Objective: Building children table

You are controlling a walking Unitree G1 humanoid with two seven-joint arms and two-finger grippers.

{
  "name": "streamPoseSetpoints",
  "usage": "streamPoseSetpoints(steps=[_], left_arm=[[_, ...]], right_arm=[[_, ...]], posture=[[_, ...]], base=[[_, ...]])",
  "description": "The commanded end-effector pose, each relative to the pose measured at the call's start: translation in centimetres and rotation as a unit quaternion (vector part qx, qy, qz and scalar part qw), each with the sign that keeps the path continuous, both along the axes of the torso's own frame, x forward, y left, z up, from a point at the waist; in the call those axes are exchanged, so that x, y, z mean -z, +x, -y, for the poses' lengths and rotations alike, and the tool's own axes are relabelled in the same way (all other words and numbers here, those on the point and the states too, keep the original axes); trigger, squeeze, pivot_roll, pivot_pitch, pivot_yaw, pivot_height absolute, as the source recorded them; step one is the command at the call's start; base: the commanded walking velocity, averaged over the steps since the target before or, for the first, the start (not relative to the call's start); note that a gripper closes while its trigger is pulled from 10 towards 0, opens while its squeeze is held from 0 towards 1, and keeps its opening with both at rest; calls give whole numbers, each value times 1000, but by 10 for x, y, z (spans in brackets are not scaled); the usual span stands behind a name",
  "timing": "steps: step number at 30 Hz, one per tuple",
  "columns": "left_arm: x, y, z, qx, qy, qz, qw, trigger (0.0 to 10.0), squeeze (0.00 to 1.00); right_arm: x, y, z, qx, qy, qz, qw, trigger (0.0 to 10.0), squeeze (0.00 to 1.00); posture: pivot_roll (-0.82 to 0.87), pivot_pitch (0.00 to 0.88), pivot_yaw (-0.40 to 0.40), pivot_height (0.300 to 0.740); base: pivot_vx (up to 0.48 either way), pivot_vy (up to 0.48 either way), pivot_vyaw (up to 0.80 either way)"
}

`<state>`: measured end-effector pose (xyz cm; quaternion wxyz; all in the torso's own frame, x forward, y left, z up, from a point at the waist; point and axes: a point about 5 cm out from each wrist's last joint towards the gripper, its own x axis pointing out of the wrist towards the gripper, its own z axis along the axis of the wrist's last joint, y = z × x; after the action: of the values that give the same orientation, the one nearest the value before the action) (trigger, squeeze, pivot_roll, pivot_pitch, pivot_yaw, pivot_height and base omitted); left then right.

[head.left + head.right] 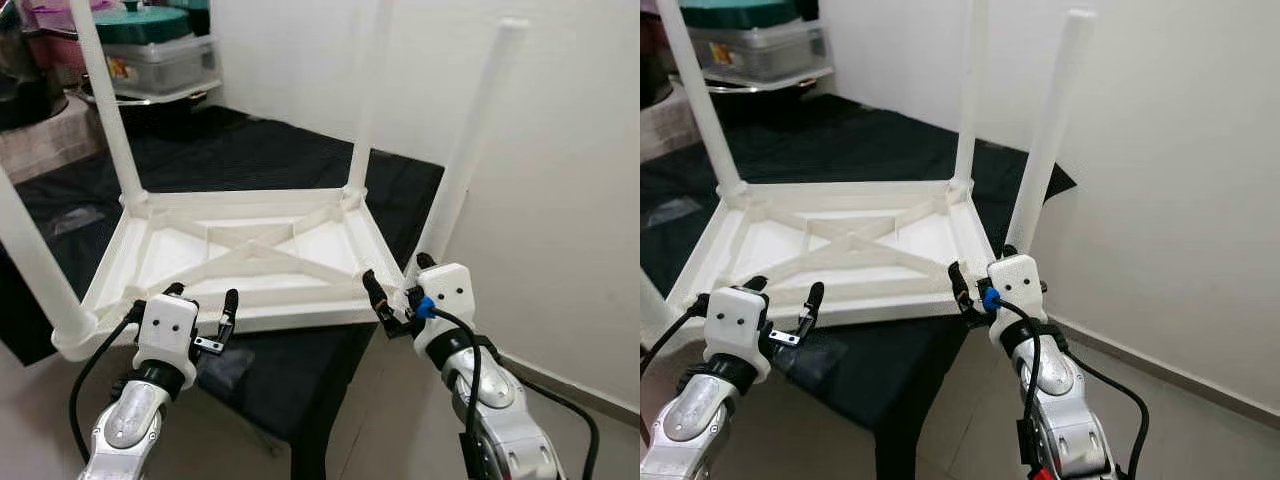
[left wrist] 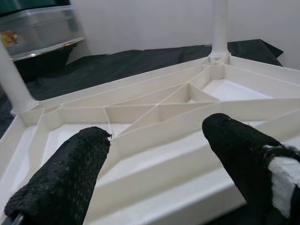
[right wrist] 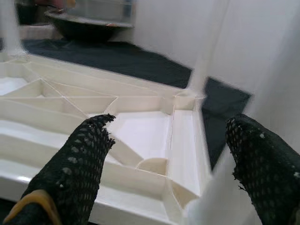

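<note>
A white plastic children's table (image 1: 250, 258) lies upside down on a black cloth, with four legs pointing up. One leg (image 1: 468, 145) rises from the near right corner and another leg (image 1: 34, 262) from the near left corner. My left gripper (image 1: 205, 300) is open just in front of the table's near rim (image 2: 154, 187), fingers apart and holding nothing. My right gripper (image 1: 398, 275) is open at the near right corner, one finger on each side of that leg's base (image 3: 220, 187). I cannot tell if it touches the leg.
The black cloth (image 1: 300, 370) covers a low surface that ends just behind my grippers. Stacked plastic storage boxes (image 1: 160, 50) stand at the back left. A white wall (image 1: 560, 200) runs close along the right, with bare floor (image 1: 400, 430) below.
</note>
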<state>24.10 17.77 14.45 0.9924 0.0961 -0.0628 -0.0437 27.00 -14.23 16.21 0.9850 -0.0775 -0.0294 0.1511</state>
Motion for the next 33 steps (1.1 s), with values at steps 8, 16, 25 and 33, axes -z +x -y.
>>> streamPoseSetpoints(steps=[8, 16, 25, 33], left_arm=[[24, -9, -9, -46, 7, -87, 995, 10000, 0], [29, -44, -9, -43, 9, -72, 996, 10000, 0], [54, -54, -18, 10, 61, -187, 980, 10000, 0], [53, -39, -28, 7, 90, -204, 975, 10000, 0]], right_arm=[[6, 2, -17, -154, 58, -103, 981, 10000, 0], [10, -19, -27, -309, 80, -164, 934, 10000, 0], [17, -18, -18, -344, 84, -206, 912, 10000, 0], [10, -9, -23, -401, 108, -224, 882, 10000, 0]], posture=[[26, 0, -86, 740], [70, 0, -108, 740], [82, 0, -107, 740], [87, 0, -104, 740]], base=[[153, 0, 0], [0, 0, 0], [0, 0, 0], [0, 0, 0]])
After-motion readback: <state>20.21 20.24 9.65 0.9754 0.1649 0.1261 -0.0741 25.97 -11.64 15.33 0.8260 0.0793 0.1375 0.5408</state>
